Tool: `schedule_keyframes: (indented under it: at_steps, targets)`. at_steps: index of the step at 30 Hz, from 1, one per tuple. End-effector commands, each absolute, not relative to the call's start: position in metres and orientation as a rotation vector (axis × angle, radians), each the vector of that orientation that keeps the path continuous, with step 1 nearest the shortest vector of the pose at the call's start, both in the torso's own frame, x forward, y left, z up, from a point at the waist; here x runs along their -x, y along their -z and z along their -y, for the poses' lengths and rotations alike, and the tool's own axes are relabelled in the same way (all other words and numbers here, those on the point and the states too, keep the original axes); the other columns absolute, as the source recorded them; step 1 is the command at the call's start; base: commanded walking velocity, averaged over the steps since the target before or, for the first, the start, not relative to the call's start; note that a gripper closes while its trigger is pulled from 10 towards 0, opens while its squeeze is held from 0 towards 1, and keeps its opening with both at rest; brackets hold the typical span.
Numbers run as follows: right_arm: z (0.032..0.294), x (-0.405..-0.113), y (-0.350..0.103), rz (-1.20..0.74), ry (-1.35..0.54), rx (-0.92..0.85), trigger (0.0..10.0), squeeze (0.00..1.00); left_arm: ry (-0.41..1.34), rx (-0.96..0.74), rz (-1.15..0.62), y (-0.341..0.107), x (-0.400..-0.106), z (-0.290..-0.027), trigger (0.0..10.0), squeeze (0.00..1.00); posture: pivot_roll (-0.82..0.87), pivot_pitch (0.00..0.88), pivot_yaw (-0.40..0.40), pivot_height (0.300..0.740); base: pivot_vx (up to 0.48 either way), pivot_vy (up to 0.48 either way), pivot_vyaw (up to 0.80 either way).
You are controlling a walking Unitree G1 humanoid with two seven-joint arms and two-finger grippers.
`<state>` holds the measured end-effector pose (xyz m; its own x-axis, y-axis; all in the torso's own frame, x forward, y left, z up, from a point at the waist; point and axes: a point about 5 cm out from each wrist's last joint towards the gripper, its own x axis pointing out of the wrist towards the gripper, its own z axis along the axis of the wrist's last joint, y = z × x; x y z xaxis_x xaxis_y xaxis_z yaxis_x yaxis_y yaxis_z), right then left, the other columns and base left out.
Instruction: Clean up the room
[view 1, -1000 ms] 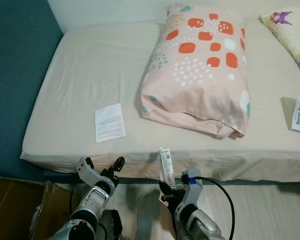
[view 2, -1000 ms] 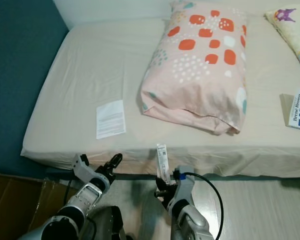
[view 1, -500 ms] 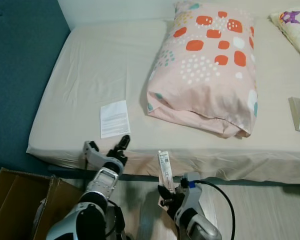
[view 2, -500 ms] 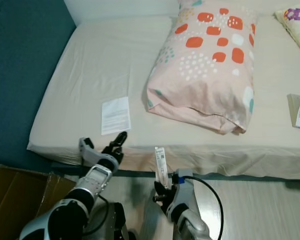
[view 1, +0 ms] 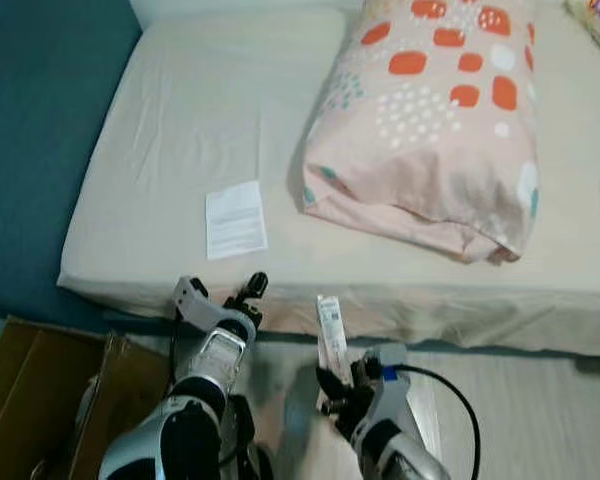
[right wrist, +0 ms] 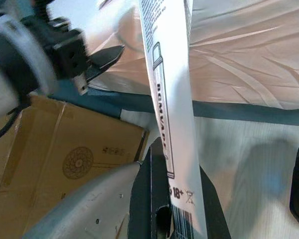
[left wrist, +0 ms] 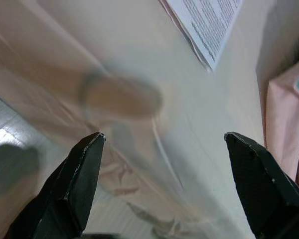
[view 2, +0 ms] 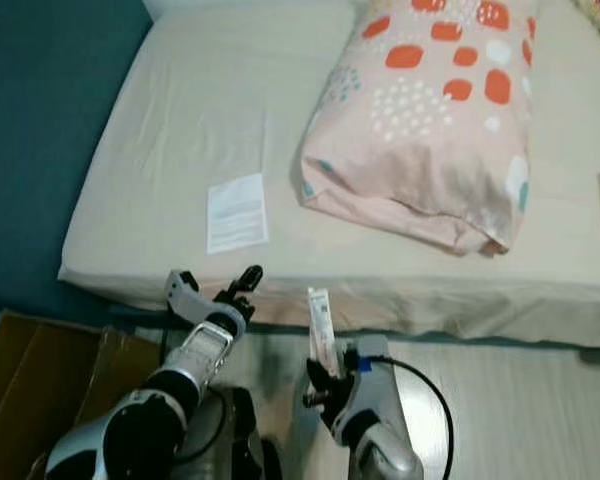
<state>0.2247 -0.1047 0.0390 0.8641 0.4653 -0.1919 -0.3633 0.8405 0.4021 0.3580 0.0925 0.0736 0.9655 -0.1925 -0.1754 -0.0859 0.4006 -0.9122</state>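
Your left gripper (view 1: 223, 299) is spread near the paper sheet (view 1: 235, 218): light, floppy, flat, so pinch its near edge. Right gripper (view 1: 337, 378) clamps a slim box (view 1: 330, 330).

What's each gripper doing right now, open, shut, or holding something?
Left gripper: open, holding nothing, near the edge of the bed.
Right gripper: shut on the narrow white packet, held upright.

Bed (view 1: 180, 130) w/ pillow (view 1: 430, 130) & leaflet (view 1: 235, 218).
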Motion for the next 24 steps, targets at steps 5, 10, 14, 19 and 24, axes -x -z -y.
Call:
schedule_keyframes:
  at_steps: [5, 10, 14, 19, 24]
  targets:
    - [0.088, -0.195, -0.026, -0.395, -0.428, -0.458, 10.0, 0.0, 0.065, 1.231, -0.272, -0.083, -0.363, -0.079, 10.0, 0.0, -0.22, 0.553, 0.117, 0.615, 0.0, 0.0, 0.0]
    - [0.088, -0.19, -0.024, -0.409, -0.419, -0.456, 10.0, 0.0, 0.087, 1.227, -0.259, -0.092, -0.368, -0.076, 10.0, 0.0, -0.22, 0.548, 0.124, 0.615, 0.0, 0.0, 0.0]
    - [0.089, -0.19, -0.022, -0.418, -0.413, -0.459, 10.0, 0.0, 0.126, 1.198, -0.253, -0.097, -0.37, -0.072, 10.0, 0.0, -0.22, 0.499, 0.137, 0.615, 0.0, 0.0, 0.0]
    - [0.092, -0.205, -0.017, -0.429, -0.432, -0.461, 10.0, 0.0, 0.14, 1.181, -0.222, -0.096, -0.37, -0.082, 10.0, 0.0, -0.2, 0.385, 0.135, 0.625, 0.0, 0.0, 0.0]
    - [0.095, -0.232, -0.019, -0.41, -0.466, -0.434, 10.0, 0.0, 0.093, 1.152, -0.162, -0.087, -0.366, -0.117, 10.0, 0.0, -0.18, 0.255, 0.115, 0.644, 0.0, 0.0, 0.0]
